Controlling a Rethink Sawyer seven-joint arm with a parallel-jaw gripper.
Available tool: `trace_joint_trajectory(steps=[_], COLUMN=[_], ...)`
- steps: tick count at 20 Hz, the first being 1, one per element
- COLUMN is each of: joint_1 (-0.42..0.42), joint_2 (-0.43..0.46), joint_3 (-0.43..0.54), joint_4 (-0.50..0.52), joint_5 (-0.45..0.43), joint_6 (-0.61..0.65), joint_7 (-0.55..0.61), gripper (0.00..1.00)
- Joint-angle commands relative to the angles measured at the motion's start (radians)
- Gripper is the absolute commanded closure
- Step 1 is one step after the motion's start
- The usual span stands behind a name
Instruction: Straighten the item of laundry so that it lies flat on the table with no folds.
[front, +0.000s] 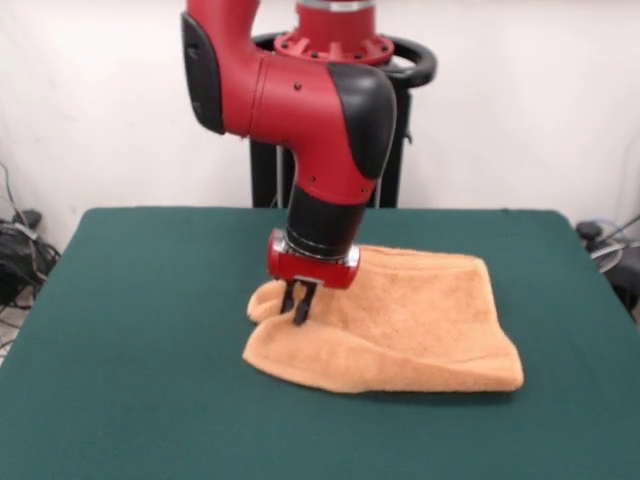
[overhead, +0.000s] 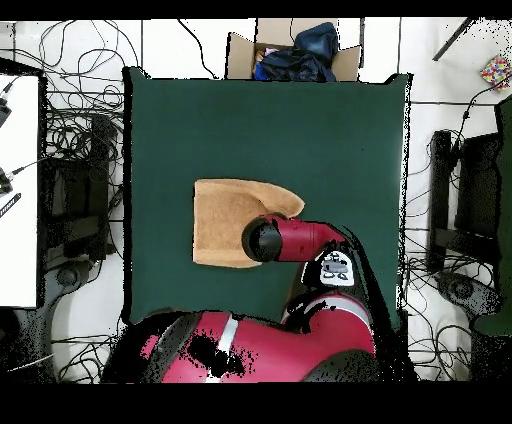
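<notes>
The item of laundry (front: 420, 320) is an orange-tan towel lying rumpled on the green table (front: 150, 300), right of centre. Its front edge is rolled into a thick fold and its left end is bunched into a raised ridge. My gripper (front: 300, 304) points straight down at that left end, its dark fingers (front: 303, 300) close together and pinched on the cloth. In the overhead view the towel (overhead: 225, 225) sits mid-table (overhead: 300, 130), and the arm's wrist (overhead: 262, 240) covers its lower right corner and hides the gripper.
A cardboard box (overhead: 295, 50) with dark clothing stands just beyond the table's far edge in the overhead view. Cables and equipment lie on the floor on both sides. Green tabletop surrounds the towel on all sides.
</notes>
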Motion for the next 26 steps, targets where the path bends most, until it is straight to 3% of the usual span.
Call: trace_joint_trajectory(steps=[1, 11, 13, 14, 17, 18, 22, 26], joint_1=[0.003, -0.059, -0.075, -0.095, -0.096, -0.072, 0.025, 0.046], joint_2=[0.134, 0.203, 0.200, 0.191, 0.132, 0.075, -0.150, -0.282], joint_3=[-0.054, 0.032, 0.055, 0.083, 0.102, 0.094, 0.044, 0.028], joint_4=[0.047, -0.012, 0.004, 0.024, 0.095, 0.130, 0.209, 0.289], joint_5=[0.020, -0.035, -0.042, -0.043, -0.041, -0.034, 0.029, 0.049], joint_6=[0.347, 0.289, 0.182, 0.140, -0.069, -0.137, 0.063, 0.110], joint_7=[0.091, 0.017, 0.034, 0.034, 0.125, 0.176, 0.201, 0.190], gripper=[1.00, 1.00, 1.00, 0.00, 0.00, 0.00, 0.00, 0.00])
